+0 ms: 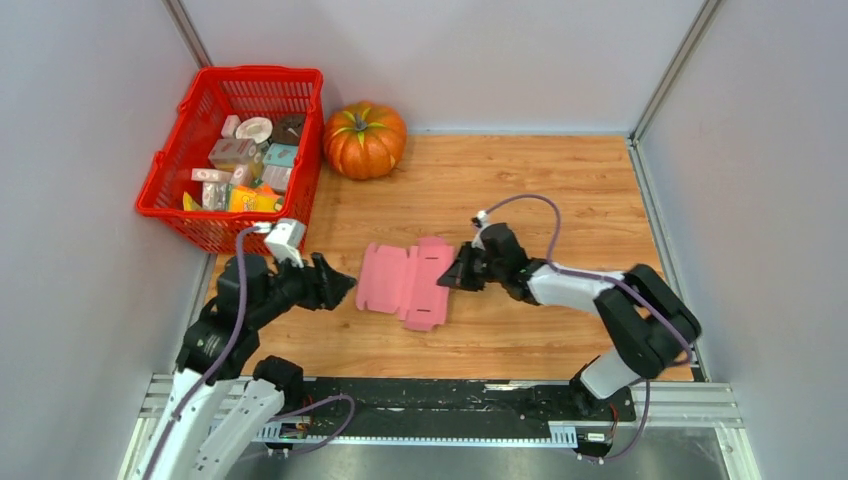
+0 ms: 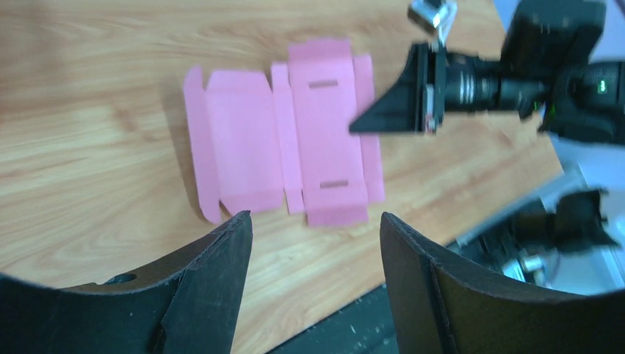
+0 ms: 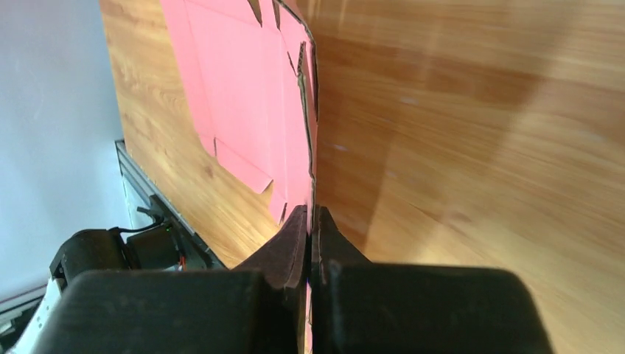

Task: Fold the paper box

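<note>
The paper box lies as a flat pink die-cut sheet with flaps in the middle of the wooden table; it also shows in the left wrist view. My right gripper is shut on the sheet's right edge, and in its wrist view the pink card runs straight into the pinched fingertips of the gripper. My left gripper hovers just left of the sheet, apart from it. Its jaws stand wide open with nothing between them.
A red basket full of small packages stands at the back left, with an orange pumpkin beside it. Grey walls close in the table on three sides. A black rail runs along the near edge.
</note>
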You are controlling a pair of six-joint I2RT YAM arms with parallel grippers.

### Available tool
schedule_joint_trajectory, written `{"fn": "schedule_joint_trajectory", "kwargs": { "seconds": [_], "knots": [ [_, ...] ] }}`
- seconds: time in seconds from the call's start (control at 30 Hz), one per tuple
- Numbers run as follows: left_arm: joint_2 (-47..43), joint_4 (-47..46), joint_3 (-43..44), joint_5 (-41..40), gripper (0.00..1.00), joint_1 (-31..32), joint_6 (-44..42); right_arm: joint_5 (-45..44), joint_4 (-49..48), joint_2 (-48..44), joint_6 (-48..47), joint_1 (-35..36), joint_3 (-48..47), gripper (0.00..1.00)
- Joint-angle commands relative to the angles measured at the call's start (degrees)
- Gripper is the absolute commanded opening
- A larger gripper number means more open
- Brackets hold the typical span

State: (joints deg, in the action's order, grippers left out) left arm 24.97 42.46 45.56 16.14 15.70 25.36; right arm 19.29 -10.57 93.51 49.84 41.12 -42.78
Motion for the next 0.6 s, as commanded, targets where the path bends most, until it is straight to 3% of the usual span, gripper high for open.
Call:
{"fn": "schedule_joint_trajectory", "kwargs": {
  "seconds": [0.0,0.03,0.13,0.3,0.47,0.57],
  "knots": [
    [7.6,-10.5,0.1,-6.3,0.73,18.6,2.7,4.1,3.5,-8.4,-6.9,-5.4,7.9,0.00],
    [9.8,-10.8,1.3,-11.1,0.73,22.5,2.2,5.8,4.0,-9.1,-8.9,-6.8,7.9,0.00],
    [19.0,-11.0,5.4,-14.6,0.72,31.2,-1.8,8.8,13.4,-8.5,-20.3,-7.2,3.2,0.00],
    [30.8,-9.5,10.8,-13.1,0.74,31.7,-15.2,15.9,22.9,-10.4,-32.1,-7.2,-1.3,0.00],
    [41.5,-8.5,16.3,-3.0,0.77,22.4,-22.2,20.7,30.4,-11.0,-37.6,-7.2,-4.5,0.00],
    [45.8,-12.5,16.5,5.3,0.77,16.8,-19.0,25.3,29.5,-10.8,-36.3,-7.2,-4.9,0.00]
  ]
}}
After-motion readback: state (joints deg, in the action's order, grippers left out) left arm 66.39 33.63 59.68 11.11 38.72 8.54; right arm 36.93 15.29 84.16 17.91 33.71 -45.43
